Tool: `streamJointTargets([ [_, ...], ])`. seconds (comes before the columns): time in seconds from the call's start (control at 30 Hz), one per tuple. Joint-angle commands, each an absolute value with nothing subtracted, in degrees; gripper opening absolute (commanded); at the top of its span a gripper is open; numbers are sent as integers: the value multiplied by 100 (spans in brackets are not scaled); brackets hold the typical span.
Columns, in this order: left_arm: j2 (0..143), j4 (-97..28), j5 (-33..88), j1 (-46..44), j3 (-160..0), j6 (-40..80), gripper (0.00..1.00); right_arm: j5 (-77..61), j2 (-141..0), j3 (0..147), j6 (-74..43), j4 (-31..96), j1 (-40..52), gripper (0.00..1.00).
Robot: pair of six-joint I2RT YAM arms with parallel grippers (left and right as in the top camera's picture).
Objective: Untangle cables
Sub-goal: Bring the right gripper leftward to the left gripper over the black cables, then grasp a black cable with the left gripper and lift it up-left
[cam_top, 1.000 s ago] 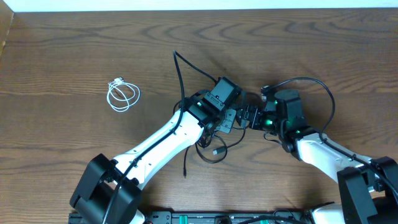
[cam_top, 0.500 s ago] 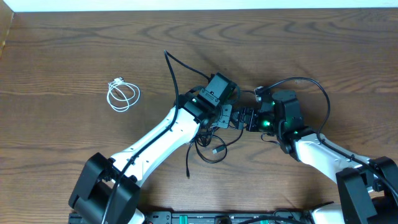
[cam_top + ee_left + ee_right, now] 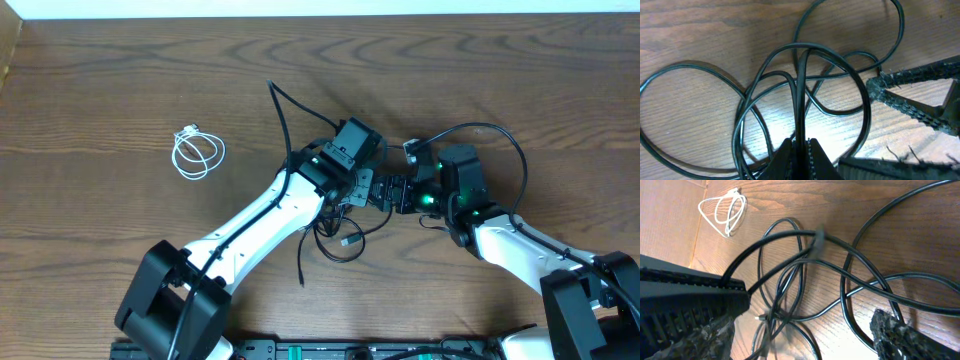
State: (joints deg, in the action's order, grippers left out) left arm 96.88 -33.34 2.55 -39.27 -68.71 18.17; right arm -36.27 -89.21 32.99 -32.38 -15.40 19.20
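Black cable (image 3: pixel 281 110) in a loose tangle near the middle of the wooden table (image 3: pixel 90 260), seen from overhead: a few loops and a small plug end showing below the arms, the rest hidden under the two wrists. White cable (image 3: pixel 188 133) coiled on its own far off to the left, apart from the black one and from both arms. Left gripper (image 3: pixel 365 187) and right gripper (image 3: pixel 393 192) nose to nose over the tangle, nearly touching; jaws too small here to judge.

From the left wrist: left gripper (image 3: pixel 801 149) pinched tight at the bottom edge, fingertips closed on two strands of the black cable (image 3: pixel 801 90) running side by side straight up from the grip. Above that, several overlapping loops flat on the wood. At the right, the rough-textured fingers (image 3: pixel 912 111) of the right gripper, spread apart in a V, just beside the outermost loop.

From the right wrist: right gripper (image 3: pixel 810 310) wide open, one ragged pad (image 3: pixel 892 330) at lower right and the other at lower left, with nothing clamped. Crossing strands of the black cable (image 3: pixel 817 239) lying in the gap between them. A blurred lump on one raised strand near the top, possibly a plug or a knot, too soft to tell. White cable (image 3: pixel 729 215) small in the upper left corner, on the bare wood, well clear of the tangle.
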Motion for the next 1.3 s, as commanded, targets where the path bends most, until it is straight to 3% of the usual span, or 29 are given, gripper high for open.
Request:
streamJointTargets([
  [0.0, 9754, -3376, 344, -3922, -6855, 1765, 8, -3433, -8949, 3291, -3120, -1466, 1955, 80],
  [0.47, 9727, -2982, 2233, -3924, -6858, 1597, 7, -2449, -8949, 3291, -3426, -1164, 1955, 44],
  [0.77, 8947, -2687, 2145, -3916, -6860, 1505, 7, -633, -8949, 3291, -3920, -567, 1955, 2],
  [1.27, 6176, -2692, -510, -3916, -6860, 1505, 8, -161, -8952, 3291, -3920, -414, 1955, 1],
])
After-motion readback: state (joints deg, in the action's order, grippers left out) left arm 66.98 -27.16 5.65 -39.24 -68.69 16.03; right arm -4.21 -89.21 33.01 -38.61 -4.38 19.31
